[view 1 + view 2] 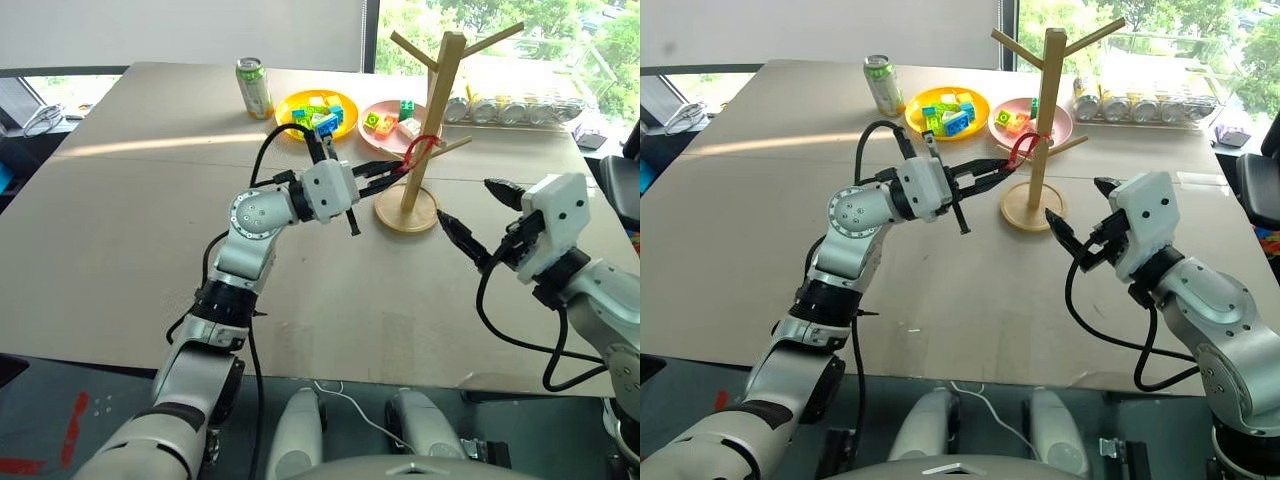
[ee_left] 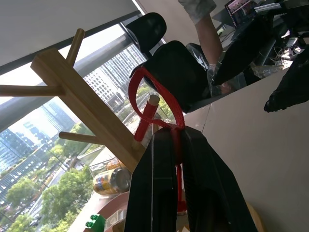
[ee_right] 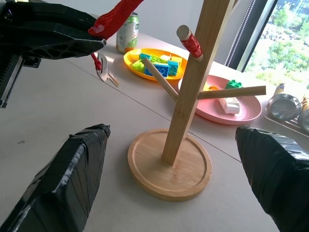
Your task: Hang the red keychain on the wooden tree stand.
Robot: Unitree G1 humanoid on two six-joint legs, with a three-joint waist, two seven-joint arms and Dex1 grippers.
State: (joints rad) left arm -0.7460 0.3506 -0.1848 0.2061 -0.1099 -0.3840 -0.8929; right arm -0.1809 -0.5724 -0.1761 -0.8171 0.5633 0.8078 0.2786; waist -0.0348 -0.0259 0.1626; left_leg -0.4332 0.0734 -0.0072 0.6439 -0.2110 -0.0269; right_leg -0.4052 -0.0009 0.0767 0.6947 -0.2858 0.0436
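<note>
Left gripper [image 1: 393, 172]: pinching the red keychain [image 1: 420, 150], looping it over a peg of the wooden tree stand [image 1: 408, 208].
Right gripper [image 1: 478, 222]: hovering wide apart beside the stand's base.

Head pair overhead, wrist views near wooden tree stand [image 3: 189, 82]

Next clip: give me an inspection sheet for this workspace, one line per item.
Surface: tan table, mostly bare in front.
Job's things: red keychain held near a low peg of the wooden tree stand, which stands upright.
Clutter: green can, yellow plate and pink plate of toy bricks, row of jars.
Claws: left claw shut on the keychain's strap; right claw open, beside the stand's base.
Cables: black cable arching over the left wrist.
Surroundings: windows behind; a person's arm in the left wrist view.
</note>
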